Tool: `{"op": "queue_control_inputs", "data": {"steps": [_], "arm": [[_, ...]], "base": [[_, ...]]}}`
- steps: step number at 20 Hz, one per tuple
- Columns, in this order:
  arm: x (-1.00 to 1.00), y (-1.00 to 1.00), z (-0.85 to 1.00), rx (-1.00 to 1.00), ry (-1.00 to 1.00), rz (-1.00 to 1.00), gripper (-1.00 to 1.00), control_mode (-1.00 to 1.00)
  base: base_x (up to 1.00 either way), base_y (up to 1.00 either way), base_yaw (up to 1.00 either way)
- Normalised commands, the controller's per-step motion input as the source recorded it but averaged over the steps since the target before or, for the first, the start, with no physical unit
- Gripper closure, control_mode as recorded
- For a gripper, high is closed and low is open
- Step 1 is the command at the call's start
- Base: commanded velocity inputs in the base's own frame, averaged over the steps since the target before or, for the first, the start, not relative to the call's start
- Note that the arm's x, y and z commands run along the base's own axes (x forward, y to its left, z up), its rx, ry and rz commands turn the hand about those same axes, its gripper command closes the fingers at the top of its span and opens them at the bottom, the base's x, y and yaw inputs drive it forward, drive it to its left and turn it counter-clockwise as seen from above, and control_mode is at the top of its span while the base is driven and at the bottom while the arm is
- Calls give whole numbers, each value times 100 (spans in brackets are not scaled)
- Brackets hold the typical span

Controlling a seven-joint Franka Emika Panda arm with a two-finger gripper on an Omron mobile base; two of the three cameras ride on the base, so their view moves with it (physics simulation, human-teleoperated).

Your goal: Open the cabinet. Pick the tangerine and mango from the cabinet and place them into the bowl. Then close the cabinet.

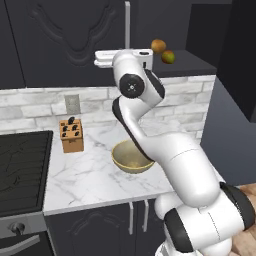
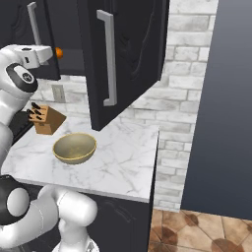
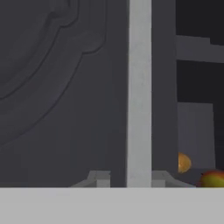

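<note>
The cabinet [image 1: 65, 35] has its left door closed, and its right door [image 2: 130, 54] is swung open. My gripper [image 3: 130, 179] is open around the left door's vertical silver handle [image 3: 139, 87], which runs up between the two fingertips; the same handle [image 1: 127, 22] rises above my hand [image 1: 125, 56]. On the open shelf lie the green-red mango [image 1: 168, 57] and a duller brownish-orange fruit [image 1: 158, 46]. A small bright orange fruit, seemingly the tangerine [image 2: 59, 52], peeks out just right of my hand. The tan bowl [image 1: 131, 159] sits empty on the marble counter below.
A wooden knife block [image 1: 72, 135] stands left of the bowl by the wall. A black stove [image 1: 22, 165] lies at the counter's left end. The open right door with its long handle [image 2: 109, 59] juts out over the counter [image 2: 123, 167]. A dark tall unit [image 2: 221, 98] is on the right.
</note>
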Motion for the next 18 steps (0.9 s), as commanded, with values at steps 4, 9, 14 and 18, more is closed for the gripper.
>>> {"op": "queue_control_inputs", "data": {"steps": [4, 9, 14, 18], "arm": [[-62, 72, 18, 0, 6, -1, 100, -100], [-50, 96, 12, 0, 16, -5, 100, -100], [-50, 100, 1, 0, 16, -7, 100, -100], [-40, 100, -12, 0, 11, -7, 100, -100]], "base": [[0, 0, 0], [0, 0, 0], [0, 0, 0], [0, 0, 0]]}}
